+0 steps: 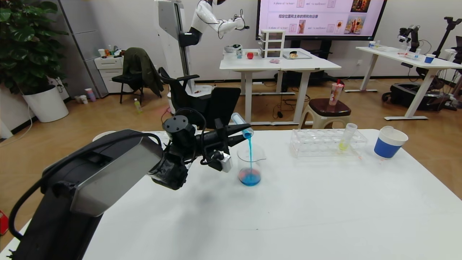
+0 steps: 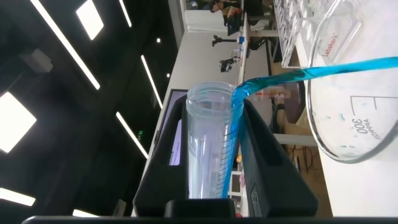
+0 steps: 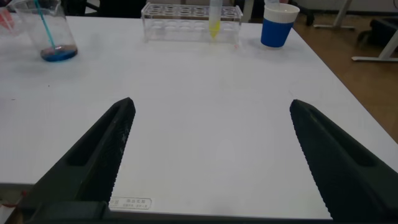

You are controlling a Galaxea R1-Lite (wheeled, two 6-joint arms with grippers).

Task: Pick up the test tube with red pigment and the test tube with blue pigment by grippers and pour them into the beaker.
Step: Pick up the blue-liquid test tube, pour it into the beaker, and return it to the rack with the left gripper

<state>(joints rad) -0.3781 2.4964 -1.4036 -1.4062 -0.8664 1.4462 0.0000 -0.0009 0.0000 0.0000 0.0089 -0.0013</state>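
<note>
The left gripper [image 1: 241, 130] held the test tube with blue pigment [image 1: 242, 128] tilted, pouring into the beaker [image 1: 250, 165]; the right gripper [image 3: 211, 155] stood wide open.

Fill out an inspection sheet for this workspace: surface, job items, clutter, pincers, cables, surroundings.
Surface: white table, no spills seen.
Job's things: test tube with blue pigment tipped, blue stream falling into beaker; beaker holds red and blue liquid.
Clutter: clear rack with yellow-liquid tube; blue paper cup.
Pincers: left pincer shut on the tube above the beaker; right pincer open above the table.
Cables: black loop on left wrist.
Surroundings: stool, other tables, wall screen.
</note>
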